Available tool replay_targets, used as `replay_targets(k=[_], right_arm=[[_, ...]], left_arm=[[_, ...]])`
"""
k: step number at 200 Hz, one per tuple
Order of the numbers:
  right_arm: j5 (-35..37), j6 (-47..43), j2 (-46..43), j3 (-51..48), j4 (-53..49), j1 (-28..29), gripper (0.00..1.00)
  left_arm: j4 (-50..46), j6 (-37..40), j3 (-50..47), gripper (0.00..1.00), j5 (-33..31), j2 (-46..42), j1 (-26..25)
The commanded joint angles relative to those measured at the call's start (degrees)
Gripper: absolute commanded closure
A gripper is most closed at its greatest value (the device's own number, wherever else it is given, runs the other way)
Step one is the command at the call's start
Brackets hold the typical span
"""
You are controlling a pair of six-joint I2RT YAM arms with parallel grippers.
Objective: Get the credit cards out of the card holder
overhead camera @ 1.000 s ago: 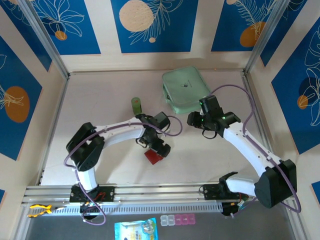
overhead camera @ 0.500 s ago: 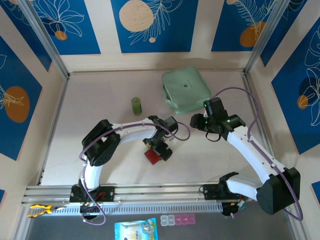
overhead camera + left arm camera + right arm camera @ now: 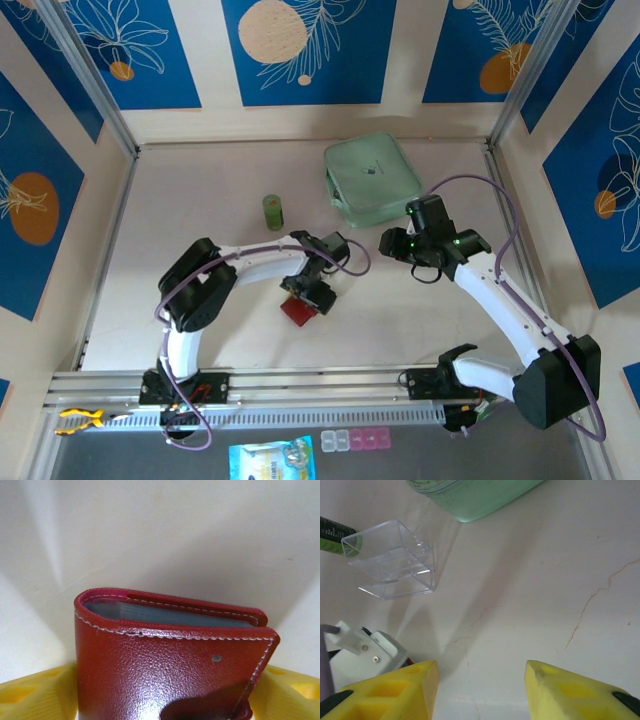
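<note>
Taking the card holder (image 3: 297, 311) as the reference, a small green cylinder (image 3: 272, 211) stands on the table (image 3: 200, 200) beyond it and a little to its left, well apart. The holder itself lies on the table near the front, with the left gripper (image 3: 306, 294) right over its far edge. In the left wrist view the red cover lies between the yellow fingers (image 3: 35, 692), one at each lower corner, and both look to be touching its sides or very nearly. Whether that is a firm clamp cannot be told. The holder is folded shut, its two stitched covers together, with only a thin band of greyish clear sleeves (image 3: 165, 615) showing at the fold. No credit cards can be made out, inside the holder or on the table.

A clear plastic box (image 3: 395, 560) sits just beside the cylinder in the right wrist view. Beyond the holder and to its right lies the mint-green pouch (image 3: 372, 178), well apart from it. The right gripper (image 3: 481, 685) hangs to the right of the holder with its fingers spread over bare table, grasping nothing.

Judged from this, the task is at its very start. The holder has yet to be secured and opened, and every card has yet to be drawn out of the sleeves.
</note>
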Motion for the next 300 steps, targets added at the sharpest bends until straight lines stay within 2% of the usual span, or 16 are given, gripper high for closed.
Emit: replay_targets(k=[1, 82, 122, 159, 208, 251, 300], right_arm=[[-1.96, -1.18, 0.40, 0.34, 0.16, -0.24, 0.50], [-3.61, -2.59, 2.92, 1.24, 1.23, -0.33, 0.50], [-4.52, -3.03, 3.67, 1.04, 1.96, -0.60, 0.50], [-5.73, -2.86, 4.02, 1.06, 2.00, -0.73, 0.49], [-7.40, -1.16, 4.83, 1.17, 2.78, 0.81, 0.49], [-6.64, 0.70, 7.58, 2.88, 2.18, 4.72, 0.49], [-6.71, 3.52, 12.41, 5.81, 1.03, 11.34, 0.50]], left_arm=[[0.41, -6.20, -1.81, 0.18, -0.80, -2.77, 2.11], [13.13, -23.22, -13.59, 0.19, 7.77, -9.82, 9.84], [20.67, -30.36, -16.80, 0.17, 13.23, -12.04, 10.39], [23.01, -32.09, -17.82, 0.12, 17.39, -12.04, 10.39], [26.47, -34.67, -21.76, 0.16, 20.38, -15.69, 10.04], [28.43, -35.99, -24.96, 0.25, 21.37, -18.42, 9.92], [28.72, -35.03, -28.36, 0.24, 19.80, -23.76, 11.62]])
